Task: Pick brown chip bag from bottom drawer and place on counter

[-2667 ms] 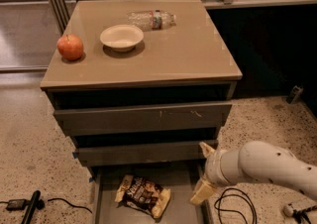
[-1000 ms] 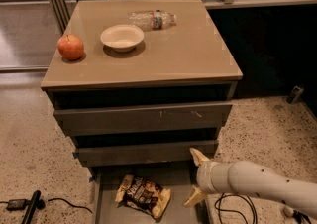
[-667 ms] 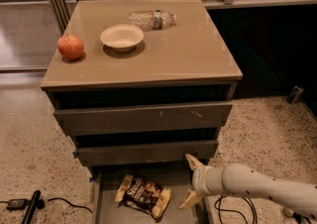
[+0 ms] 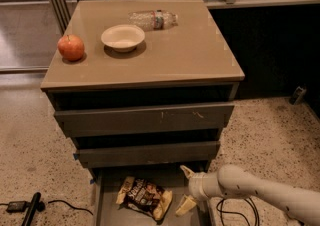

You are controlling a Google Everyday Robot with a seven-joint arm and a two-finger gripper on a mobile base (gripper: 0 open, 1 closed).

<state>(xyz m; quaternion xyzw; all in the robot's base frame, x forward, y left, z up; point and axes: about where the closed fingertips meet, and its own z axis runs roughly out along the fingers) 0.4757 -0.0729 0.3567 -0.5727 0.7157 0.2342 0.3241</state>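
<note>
Gripper (image 4: 185, 189) hangs inside the bottom drawer (image 4: 106, 209), fingers (image 4: 183, 206) spread wide, holding nothing; brown chip bag (image 4: 144, 196) lies flat just beside it, long axis running toward the gap between them

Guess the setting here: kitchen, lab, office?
Likely a lab or office test area, not a kitchen: speckled hard floor, loose cables on it, a freestanding drawer cabinet with a tan counter. The pincer, open, hangs over the bottom drawer beside the chip bag.
</note>
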